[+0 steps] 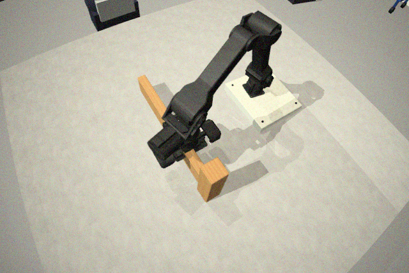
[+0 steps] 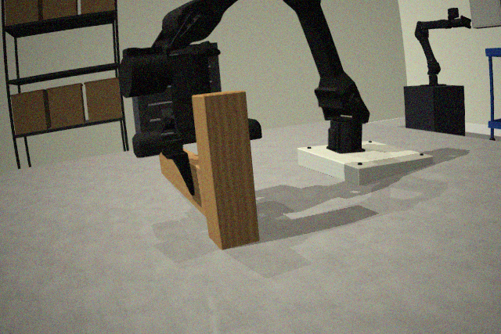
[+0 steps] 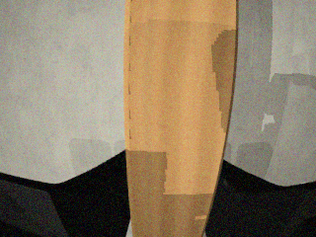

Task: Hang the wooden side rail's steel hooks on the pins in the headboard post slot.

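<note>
The wooden side rail (image 1: 151, 97) (image 2: 173, 171) (image 3: 178, 99) runs from the upper left in the top view to the headboard post (image 1: 213, 180) (image 2: 230, 172). The post is a wooden block standing upright on the table. The rail's near end meets the post's rail-facing side. The hooks, pins and slot are hidden, so I cannot tell how the hooks sit. I cannot tell whether the far end touches the table. My gripper (image 1: 190, 151) (image 2: 192, 185) (image 3: 165, 150) is shut on the rail a little behind the post, one finger on each side.
The arm stands on a pale base plate (image 1: 242, 103) (image 2: 319, 167), to the right of the rail in the top view. Shadows of arm and post fall across the table (image 1: 82, 164) (image 2: 101, 281). A shelf with boxes, a blue cart and another arm stand in the background.
</note>
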Tool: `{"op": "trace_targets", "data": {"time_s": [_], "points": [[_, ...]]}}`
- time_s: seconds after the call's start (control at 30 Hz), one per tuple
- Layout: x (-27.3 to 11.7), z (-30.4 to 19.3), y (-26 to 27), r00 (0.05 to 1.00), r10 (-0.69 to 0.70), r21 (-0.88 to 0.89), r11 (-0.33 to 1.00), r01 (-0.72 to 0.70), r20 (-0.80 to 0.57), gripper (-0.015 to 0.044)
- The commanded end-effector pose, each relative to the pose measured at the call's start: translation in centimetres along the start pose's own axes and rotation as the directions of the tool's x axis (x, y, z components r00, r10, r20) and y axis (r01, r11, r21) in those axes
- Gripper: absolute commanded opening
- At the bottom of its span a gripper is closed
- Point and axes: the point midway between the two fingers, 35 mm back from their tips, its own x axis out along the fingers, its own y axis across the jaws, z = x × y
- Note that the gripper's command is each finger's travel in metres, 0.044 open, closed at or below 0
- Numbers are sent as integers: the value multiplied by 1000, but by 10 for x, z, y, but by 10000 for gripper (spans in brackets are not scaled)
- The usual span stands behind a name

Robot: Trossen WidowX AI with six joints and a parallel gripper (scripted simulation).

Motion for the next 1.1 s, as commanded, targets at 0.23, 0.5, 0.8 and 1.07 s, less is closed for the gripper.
{"op": "trace_targets", "data": {"time_s": [0.23,0.5,0.8,1.07], "points": [[0,0,0,1000,0,0,1000,0,0,289],[-40,0,0,1000,4,4,1000,-4,-5,440],[-40,20,0,1000,4,4,1000,-4,-4,440],[-38,28,1,1000,-3,16,1000,3,-4,440]]}}
